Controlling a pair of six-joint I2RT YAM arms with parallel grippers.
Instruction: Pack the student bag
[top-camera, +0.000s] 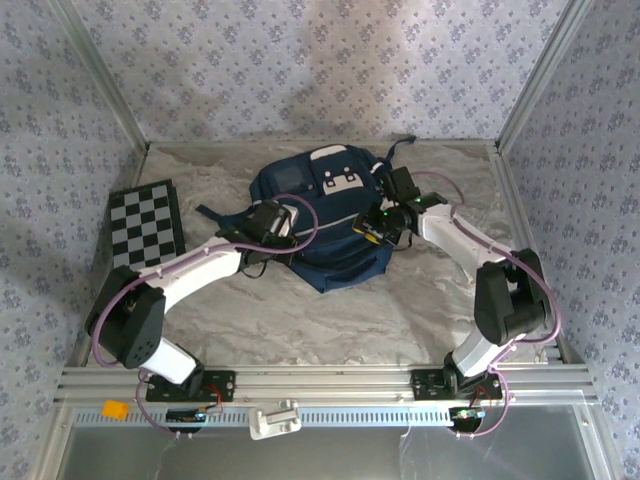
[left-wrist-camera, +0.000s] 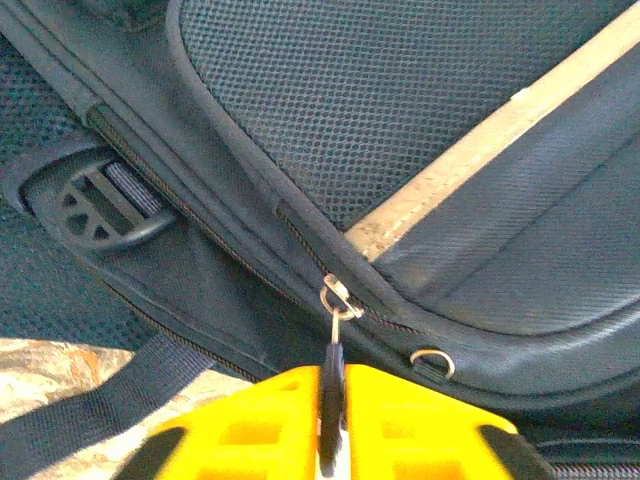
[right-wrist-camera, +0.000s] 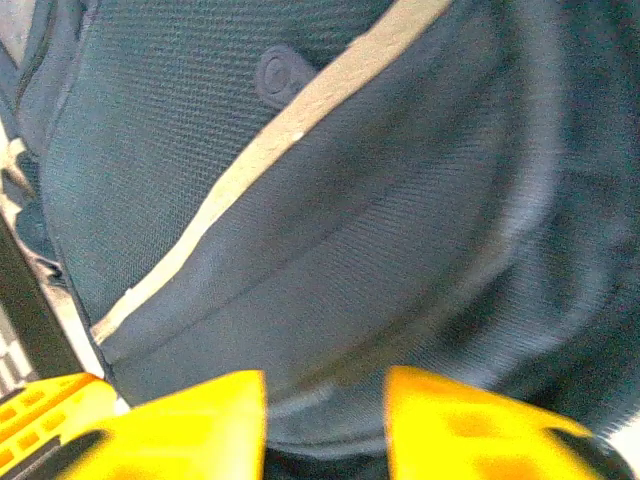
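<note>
Navy student bag (top-camera: 320, 215): left claw (left-wrist-camera: 332, 400) pinches the zipper pull (left-wrist-camera: 333, 355) and may slip; right claw (right-wrist-camera: 325, 400) stands wide, so the bag could drag.

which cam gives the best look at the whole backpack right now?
Top external: the whole backpack lies in frame, white patch included. Left wrist gives a close-up of its zipper pull pinched in the left gripper, plus a buckle. Right wrist is tight on pocket fabric and the light stripe.
</note>
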